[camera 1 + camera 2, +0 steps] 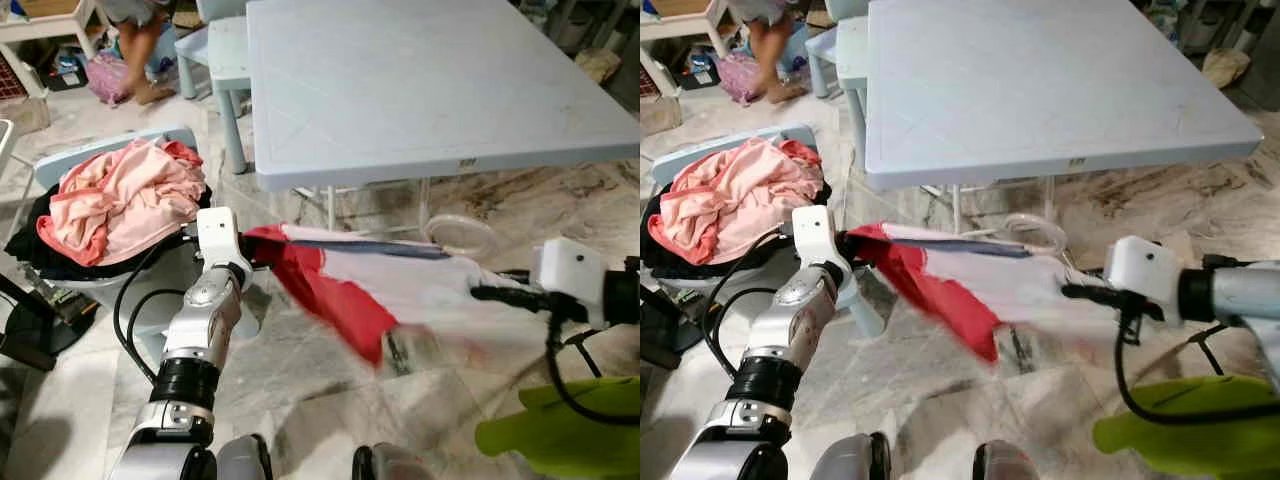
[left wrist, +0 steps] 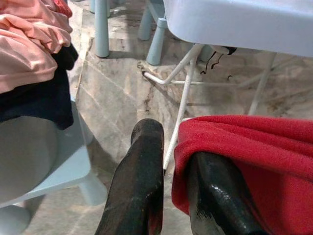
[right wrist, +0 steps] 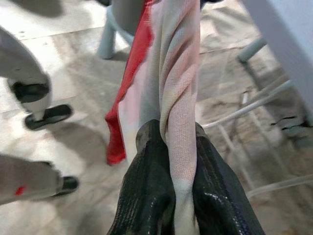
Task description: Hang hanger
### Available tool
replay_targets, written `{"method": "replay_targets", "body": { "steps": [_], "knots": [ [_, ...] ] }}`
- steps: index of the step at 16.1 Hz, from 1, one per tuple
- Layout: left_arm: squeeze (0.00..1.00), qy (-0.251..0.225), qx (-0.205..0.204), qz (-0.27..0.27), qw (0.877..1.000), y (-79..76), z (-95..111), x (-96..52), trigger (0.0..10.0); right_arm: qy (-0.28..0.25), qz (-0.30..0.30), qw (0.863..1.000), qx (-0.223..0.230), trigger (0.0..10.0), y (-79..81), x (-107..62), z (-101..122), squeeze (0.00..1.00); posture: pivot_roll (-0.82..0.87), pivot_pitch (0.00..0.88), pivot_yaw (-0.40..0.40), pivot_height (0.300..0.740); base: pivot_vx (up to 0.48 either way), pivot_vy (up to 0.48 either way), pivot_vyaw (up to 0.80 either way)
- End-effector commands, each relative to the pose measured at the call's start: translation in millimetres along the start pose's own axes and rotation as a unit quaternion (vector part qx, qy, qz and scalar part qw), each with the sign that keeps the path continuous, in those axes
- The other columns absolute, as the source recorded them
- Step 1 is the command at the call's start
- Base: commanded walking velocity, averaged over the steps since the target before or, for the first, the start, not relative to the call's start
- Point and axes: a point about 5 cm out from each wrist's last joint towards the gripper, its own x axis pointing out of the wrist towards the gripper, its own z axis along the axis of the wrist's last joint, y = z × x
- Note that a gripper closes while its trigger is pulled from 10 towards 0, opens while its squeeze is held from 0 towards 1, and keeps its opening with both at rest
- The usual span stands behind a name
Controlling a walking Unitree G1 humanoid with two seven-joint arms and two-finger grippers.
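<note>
Red-and-white garment stretched between grippers, near side of table. Left gripper pinches red end; right gripper clamps white end. No hanger identifiable. Risk: mesh slipping from right fingers under tension, dropping to floor.

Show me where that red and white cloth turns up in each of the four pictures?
Left eye view: the cloth is stretched across the middle, between the left gripper and the right gripper.
Right eye view: again mid-picture, just below the table.
Left wrist view: its red end, at the lower right, lies over one finger.
Right wrist view: its white part runs up the centre, pinched between the fingers.
Shared landmark: the pale blue table.
</note>
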Motion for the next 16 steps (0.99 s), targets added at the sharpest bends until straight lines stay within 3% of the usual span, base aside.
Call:
{"method": "replay_targets", "body": {
  "steps": [1, 5, 8, 16],
  "knots": [
    [0.00, 0.000, -0.020, 0.046, 0.999, 18.1, 0, 0.0, 10.0, -0.011, 0.000, 1.000, -0.015, 10.0, -3.9, -13.2, 11, 0.00, -0.15, 0.097, 0.033, 0.740, 0.000, 0.000, 0.00],
    [0.00, -0.005, -0.027, 0.037, 0.999, 14.3, 3, 0.9, 10.0, 0.038, 0.025, 0.999, -0.023, 10.0, 5.4, -11.0, 1, 0.00, -0.16, 0.093, 0.034, 0.740, 0.000, 0.000, 0.00],
    [0.00, -0.003, -0.035, 0.043, 0.998, 17.0, 1, 0.1, 10.0, 0.031, 0.033, 0.999, -0.015, 10.0, 7.4, -11.3, 4, 0.00, -0.16, 0.096, 0.029, 0.740, 0.000, 0.000, 0.00],
    [0.00, 0.038, -0.036, 0.017, 0.998, 9.0, -12, 0.2, 10.0, -0.096, 0.029, 0.995, 0.012, 10.0, 2.6, -15.7, 44, 0.00, -0.16, 0.096, 0.031, 0.740, 0.000, 0.000, 0.00]
  ]
}}
